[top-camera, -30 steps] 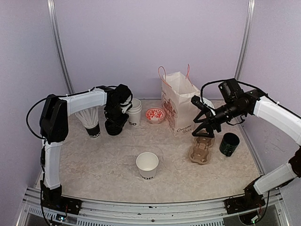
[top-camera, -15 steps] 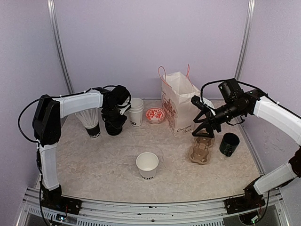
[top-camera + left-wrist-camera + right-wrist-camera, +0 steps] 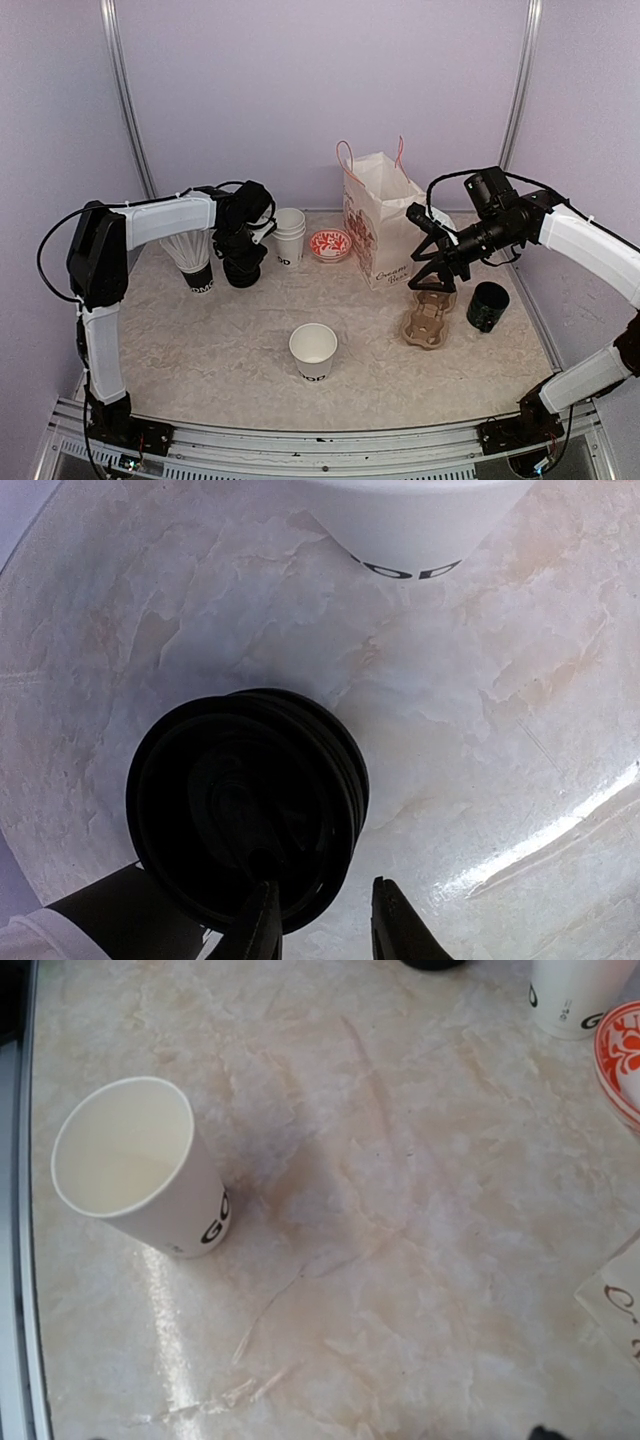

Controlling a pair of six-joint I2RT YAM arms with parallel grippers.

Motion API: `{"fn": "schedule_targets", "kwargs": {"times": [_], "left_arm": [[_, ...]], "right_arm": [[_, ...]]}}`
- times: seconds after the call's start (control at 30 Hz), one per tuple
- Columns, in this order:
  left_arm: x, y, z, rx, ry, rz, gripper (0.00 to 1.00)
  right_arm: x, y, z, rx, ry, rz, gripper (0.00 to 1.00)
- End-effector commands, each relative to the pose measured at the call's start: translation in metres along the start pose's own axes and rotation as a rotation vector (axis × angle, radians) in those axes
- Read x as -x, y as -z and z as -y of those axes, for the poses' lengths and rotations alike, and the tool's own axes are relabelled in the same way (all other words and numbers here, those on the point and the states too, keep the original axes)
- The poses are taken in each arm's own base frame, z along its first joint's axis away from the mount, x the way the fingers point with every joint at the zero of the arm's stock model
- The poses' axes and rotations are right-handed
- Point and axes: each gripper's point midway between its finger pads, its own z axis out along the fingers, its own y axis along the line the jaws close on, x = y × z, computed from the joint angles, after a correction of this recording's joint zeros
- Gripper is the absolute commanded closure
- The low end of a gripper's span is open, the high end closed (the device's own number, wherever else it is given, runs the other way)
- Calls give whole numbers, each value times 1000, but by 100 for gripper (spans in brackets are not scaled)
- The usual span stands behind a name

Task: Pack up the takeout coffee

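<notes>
EDITOR: What are readers seeing?

PHOTOGRAPHER: Twin arms, the left arm (image 3: 165,220) and right arm (image 3: 590,245), white shells over the long links, black joints and wrist housings (thin black cables loop loose beside both). Black base plates sit bolted on a metal rail (image 3: 320,440). The left claw (image 3: 322,920) ends in two slim black fingers (image 3: 392,925).

The left arm (image 3: 165,220) reaches toward the back, wrist tipped straight down, the left gripper (image 3: 325,885) showing only a narrow gap between its fingers. The right arm (image 3: 585,240) stretches inward, and the right gripper (image 3: 432,285) hangs with jaws spread wide.
</notes>
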Motion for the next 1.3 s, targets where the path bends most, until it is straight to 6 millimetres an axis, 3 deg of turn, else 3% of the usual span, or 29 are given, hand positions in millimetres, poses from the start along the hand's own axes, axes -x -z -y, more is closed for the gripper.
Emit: {"fn": "schedule_targets", "kwargs": {"times": [0.0, 0.53, 0.73, 1.27], "left_arm": [[3, -12, 7, -33, -15, -6, 68], [-3, -19, 6, -26, -7, -38, 84], [-4, -20, 3, -10, -4, -41, 77], [-5, -25, -2, 17, 3, -54, 79]], "right_arm": [[-2, 2, 1, -1, -5, 7, 11], [-3, -1, 2, 3, -8, 4, 11], [-3, -1, 1, 6, -8, 4, 11], [-4, -1, 1, 4, -8, 5, 11]]}}
